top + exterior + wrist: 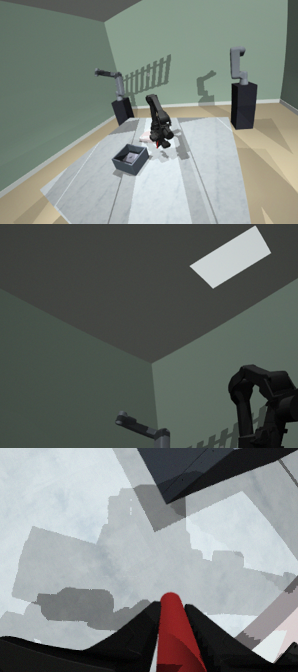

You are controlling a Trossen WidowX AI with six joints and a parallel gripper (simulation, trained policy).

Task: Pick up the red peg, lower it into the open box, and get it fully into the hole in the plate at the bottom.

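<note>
The red peg (pixel 157 144) (pixel 174 628) is between the two black fingers of my gripper (pixel 159 142) (pixel 171 609), which is shut on it. In the wrist view the peg's rounded far end shows just past the fingertips. Whether the peg touches the table cannot be told. The open dark blue-grey box (pixel 125 167) (pixel 187 470) stands on the table, to the left of and nearer the camera than my gripper in the top view. A pale plate (pixel 131 157) lies at its bottom; its hole is too small to make out clearly. The exterior view shows only part of my arm.
A flat pinkish-white block (pixel 146 137) (pixel 289 623) lies on the marble table (pixel 158 195) beside my arm, behind the box. Two grey arms (pixel 119 85) (pixel 235 64) stand on dark pedestals beyond the table. Shadows of the arm fall across the table.
</note>
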